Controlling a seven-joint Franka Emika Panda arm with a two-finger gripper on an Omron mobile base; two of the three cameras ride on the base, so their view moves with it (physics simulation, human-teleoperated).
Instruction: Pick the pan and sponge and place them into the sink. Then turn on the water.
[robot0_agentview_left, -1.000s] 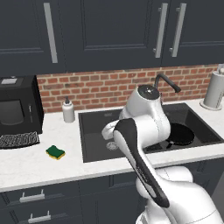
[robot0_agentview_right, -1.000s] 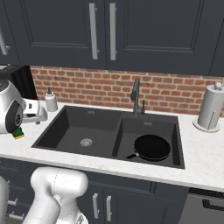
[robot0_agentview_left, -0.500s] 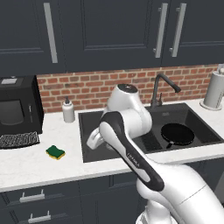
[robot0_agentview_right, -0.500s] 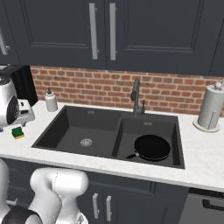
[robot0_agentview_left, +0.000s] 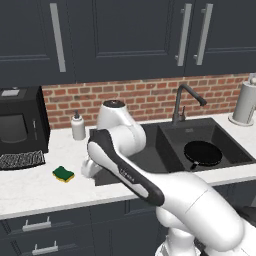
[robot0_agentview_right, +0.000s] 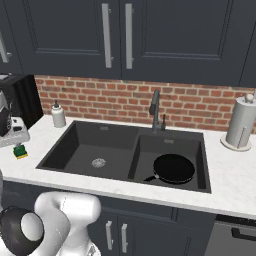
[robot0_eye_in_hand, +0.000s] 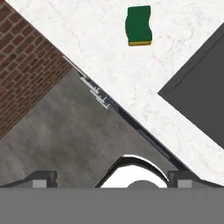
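The green-topped sponge (robot0_agentview_left: 63, 173) lies on the white counter left of the sink (robot0_agentview_left: 165, 134); it also shows as the sponge (robot0_agentview_right: 20, 151) and the sponge (robot0_eye_in_hand: 139, 25). The black pan (robot0_agentview_left: 202, 152) rests in the sink's smaller right basin, seen too as the pan (robot0_agentview_right: 172, 168). My gripper (robot0_eye_in_hand: 113, 178) is open and holds nothing. It hangs above the counter between the sponge and the sink's left edge, a short way from the sponge. The dark gooseneck faucet (robot0_agentview_left: 182, 100) stands behind the sink, with no water running.
A white soap dispenser (robot0_agentview_left: 77, 126) stands by the brick wall behind the sponge. A black appliance (robot0_agentview_left: 17, 125) sits at the counter's far left. A paper towel roll (robot0_agentview_right: 241, 122) is at the far right. My own arm crosses over the left basin (robot0_agentview_right: 95, 150).
The arm has swung left from over the sink to the counter near the sponge. The gripper stayed open. The pan has stayed in the right basin.
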